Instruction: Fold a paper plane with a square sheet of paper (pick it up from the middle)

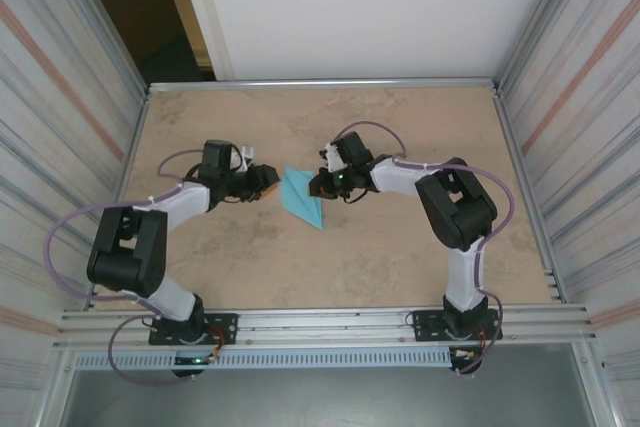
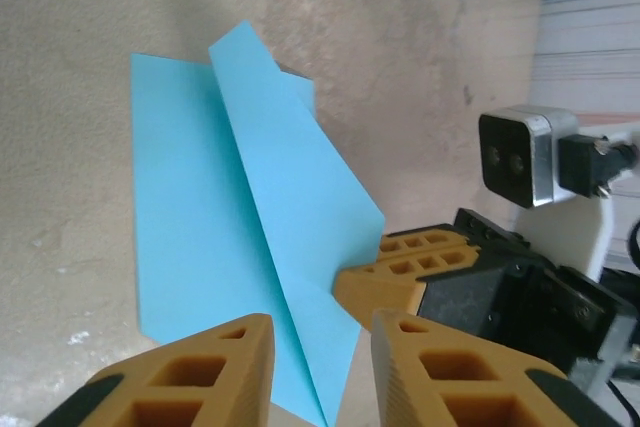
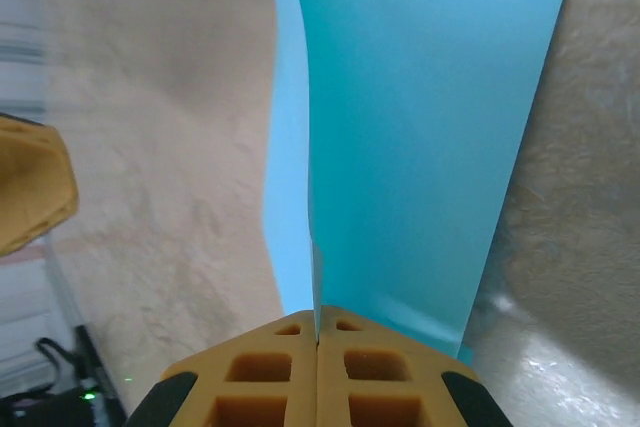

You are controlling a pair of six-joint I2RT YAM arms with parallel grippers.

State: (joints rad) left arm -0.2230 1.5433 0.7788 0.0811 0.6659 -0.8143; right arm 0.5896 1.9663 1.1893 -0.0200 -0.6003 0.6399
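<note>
Right end effector (image 3: 317,339) clamped on blue paper (image 1: 302,199)

Orange fingers pressed together, with a raised crease of the paper pinched between them. Left end effector (image 2: 322,337) with fingers apart and an edge of the paper in the gap. Paper partly folded into a long pointed shape, lying on the tan surface (image 1: 400,267) midway between the two arms, one flap lifted.
</note>
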